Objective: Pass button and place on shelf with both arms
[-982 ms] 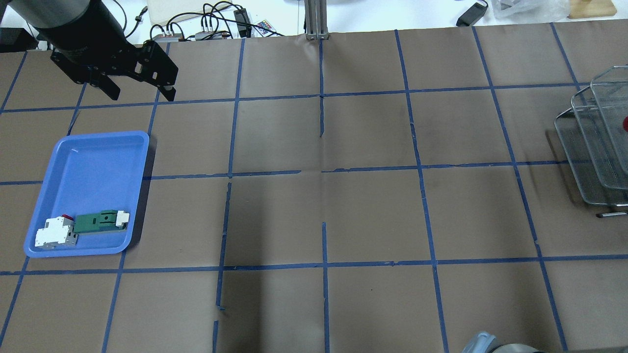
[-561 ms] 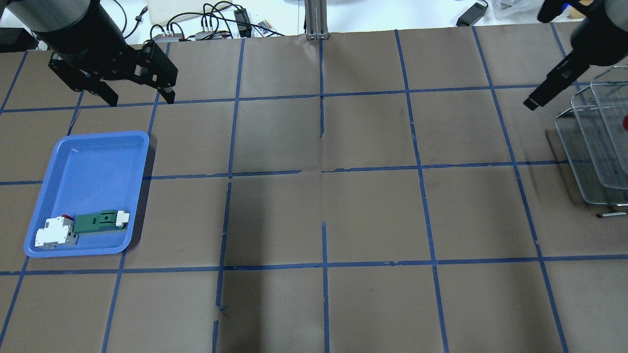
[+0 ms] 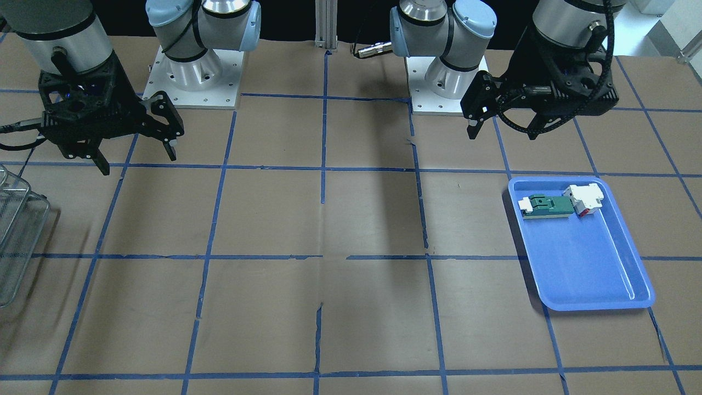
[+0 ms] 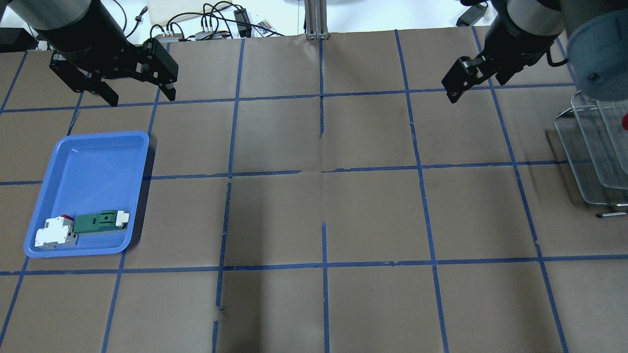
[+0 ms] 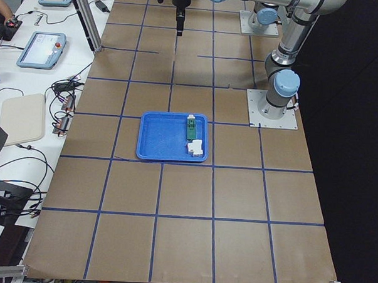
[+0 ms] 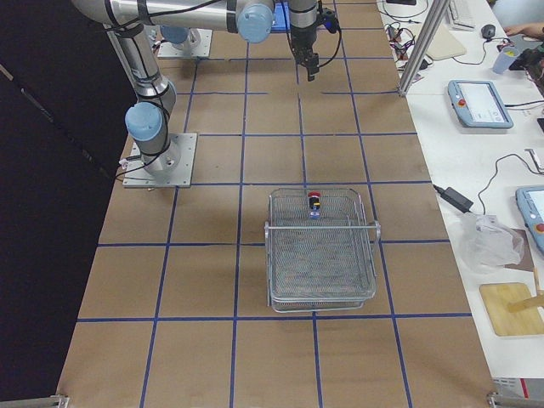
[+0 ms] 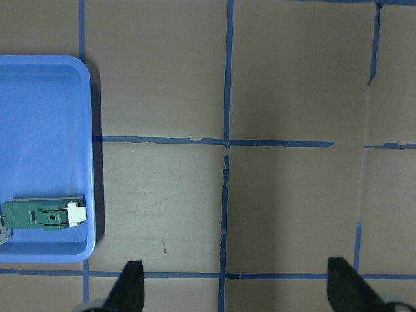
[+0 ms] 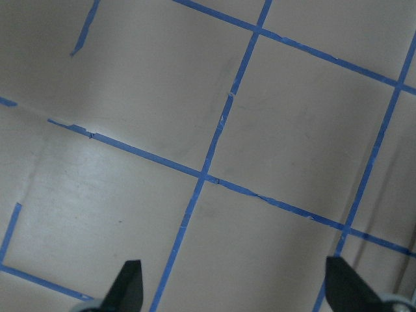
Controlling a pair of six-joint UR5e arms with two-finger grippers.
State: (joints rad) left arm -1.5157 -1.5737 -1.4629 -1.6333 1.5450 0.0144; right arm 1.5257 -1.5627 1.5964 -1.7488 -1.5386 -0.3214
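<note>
I see left gripper [image 4: 142, 100] and right gripper [image 3: 139, 163] both wide, button [image 6: 314, 201] lying in shelf [image 6: 323, 263] at worktop's right end.

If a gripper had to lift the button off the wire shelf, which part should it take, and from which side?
Probably the black barrel, between the red cap and the bluish block, coming from straight above. The button lies on its side on the shelf mesh, close to an end wall, so the top is the open approach, jaws closing across its length. It shows small, so this is tentative.
</note>
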